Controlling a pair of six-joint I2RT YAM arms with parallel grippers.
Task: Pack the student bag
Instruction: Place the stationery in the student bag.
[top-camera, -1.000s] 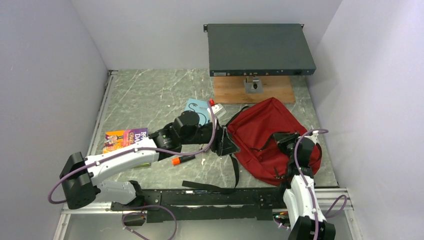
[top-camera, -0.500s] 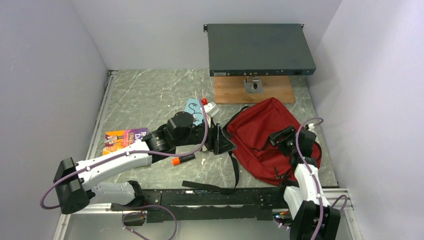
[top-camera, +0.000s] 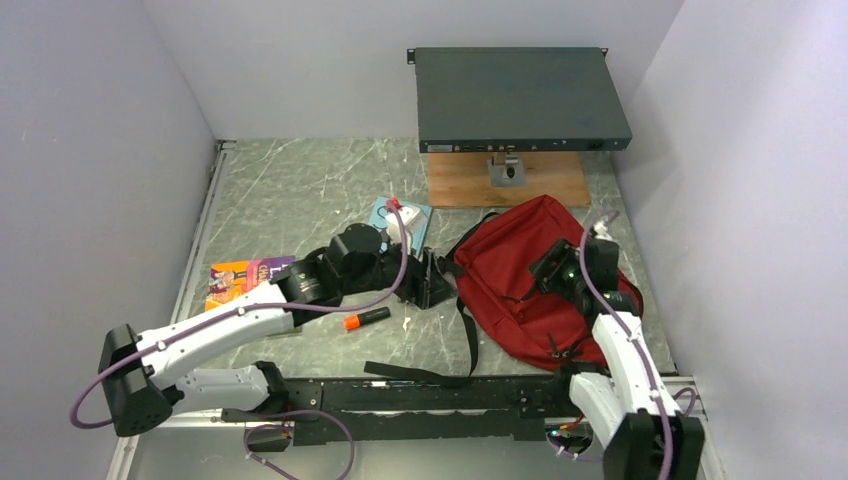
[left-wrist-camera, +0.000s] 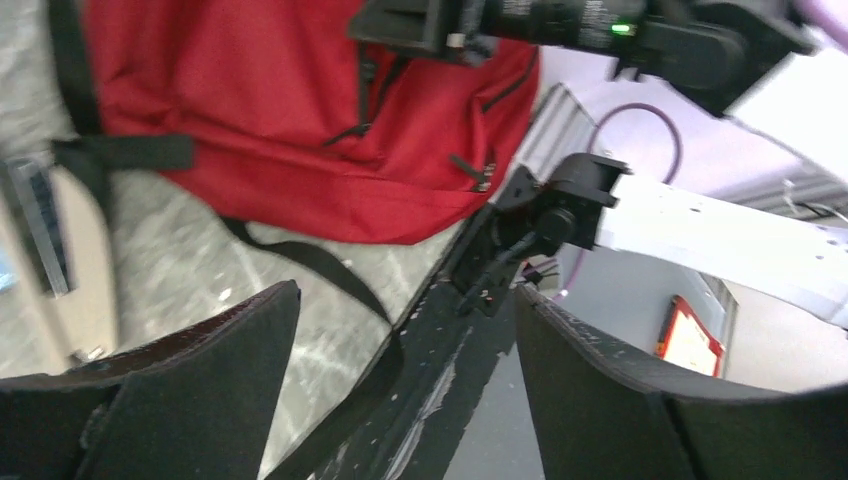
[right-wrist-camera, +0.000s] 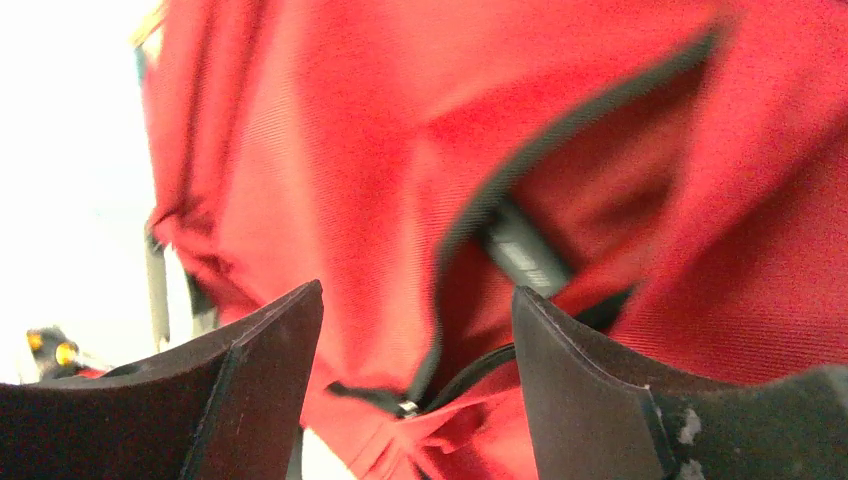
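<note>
I find the student bag by the desk's right edge. The left gripper and right gripper are both spread wide and empty.

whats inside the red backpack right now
The right wrist view looks into the open zip of the large dark red fabric backpack: only red lining and a blurred dark strip show. No book is visible; fabric covers the rest.

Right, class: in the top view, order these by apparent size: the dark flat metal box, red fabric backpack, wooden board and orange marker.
Tied first, too alike to rank: dark flat metal box and red fabric backpack.
Then the wooden board.
Smallest: the orange marker.
</note>
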